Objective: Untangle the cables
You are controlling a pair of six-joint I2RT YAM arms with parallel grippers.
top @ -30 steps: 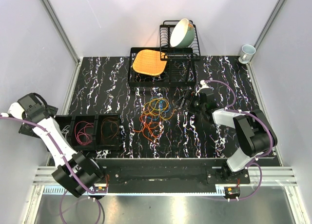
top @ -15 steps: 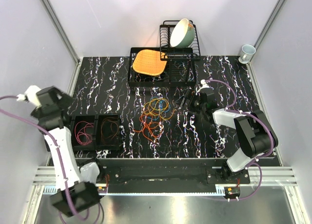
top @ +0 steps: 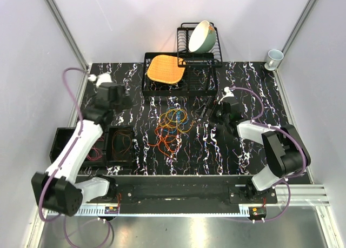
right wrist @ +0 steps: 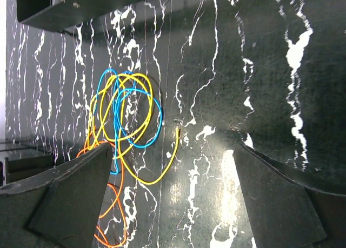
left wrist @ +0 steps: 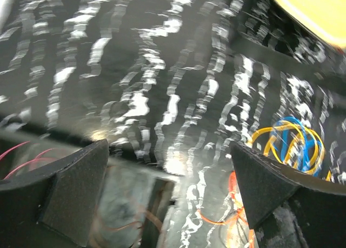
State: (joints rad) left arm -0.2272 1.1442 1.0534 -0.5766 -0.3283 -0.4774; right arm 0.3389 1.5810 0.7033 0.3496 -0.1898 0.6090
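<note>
the left arm's black two-finger gripper (top: 123, 101) is swinging in from the far left, passing the black compartment tray (top: 56, 146), which is now lying behind and below it with its outermost compartment uncovered. the gripper is now hovering, fingers spread wide, over the black white-veined tabletop (top: 243, 151), and the loose tangle of thin orange, yellow and blue cables (top: 172, 128) is coming into sight ahead of its right finger.

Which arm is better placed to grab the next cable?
Right, probably: the open right claw sits beside the tangle of thin orange, yellow and blue cables; the left claw is farther off.
</note>
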